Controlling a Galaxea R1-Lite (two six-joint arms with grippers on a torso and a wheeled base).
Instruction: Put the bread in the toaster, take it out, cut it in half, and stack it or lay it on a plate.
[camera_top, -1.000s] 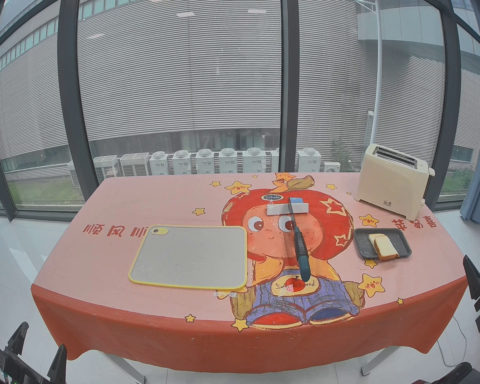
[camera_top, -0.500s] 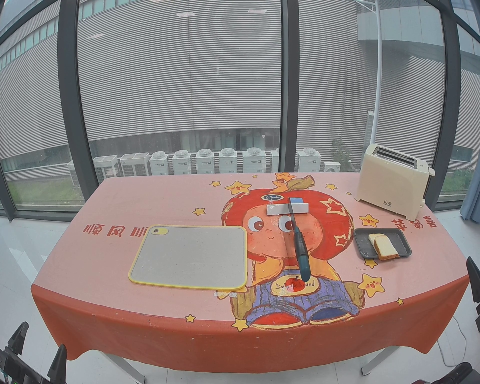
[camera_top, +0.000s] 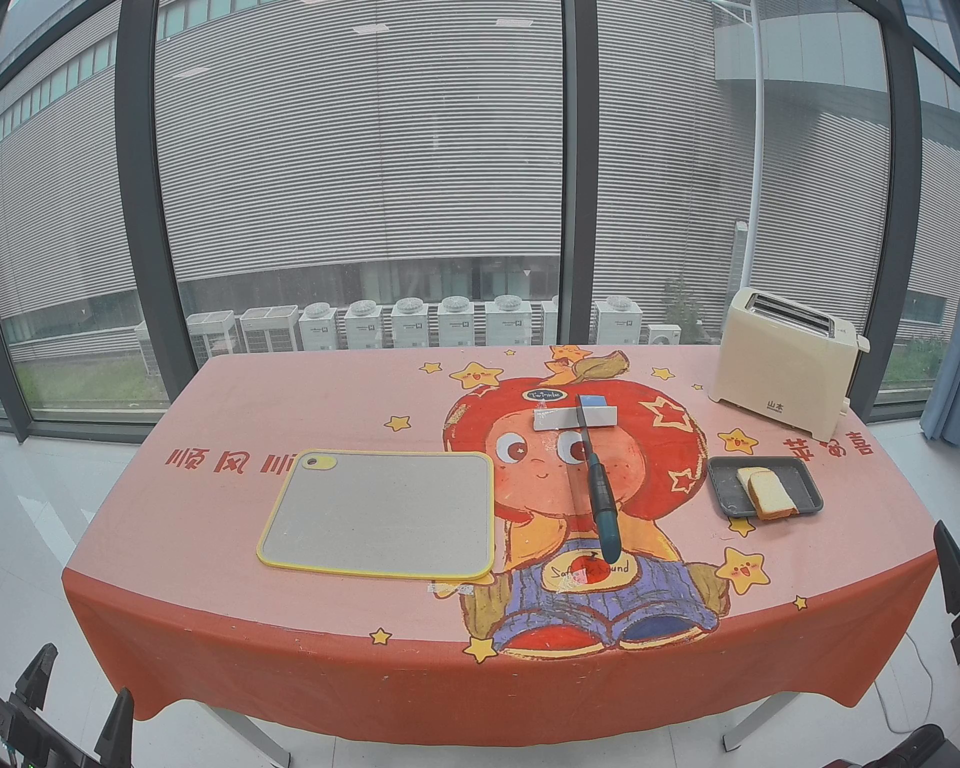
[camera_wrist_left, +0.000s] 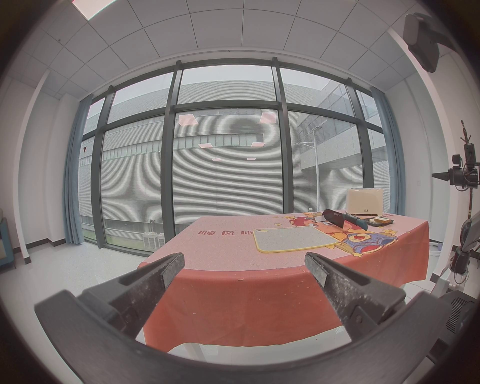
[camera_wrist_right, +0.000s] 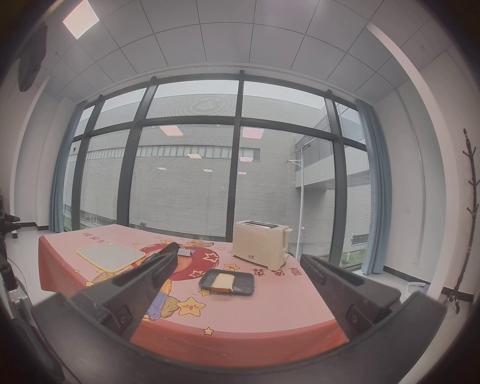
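Observation:
Two slices of bread (camera_top: 770, 493) lie on a dark grey plate (camera_top: 727, 483) at the table's right side; the bread (camera_wrist_right: 223, 282) also shows in the right wrist view. A cream toaster (camera_top: 790, 362) stands behind it with its slots empty. A blue-handled knife (camera_top: 602, 490) lies mid-table, its blade on a small white rest (camera_top: 560, 417). A grey cutting board (camera_top: 380, 512) with a yellow rim lies left of the knife. My left gripper (camera_wrist_left: 245, 270) is open, low and in front of the table's left corner. My right gripper (camera_wrist_right: 237, 272) is open, off the table's right front corner.
The table wears an orange-pink cloth (camera_top: 300, 400) with a cartoon print, and large windows stand behind it. There is free room around the board and in front of the plate. A coat stand (camera_wrist_left: 462, 175) is at the right of the room.
In the head view my right gripper has slipped slightly outward and lower at the right edge. Nothing on the table has moved.

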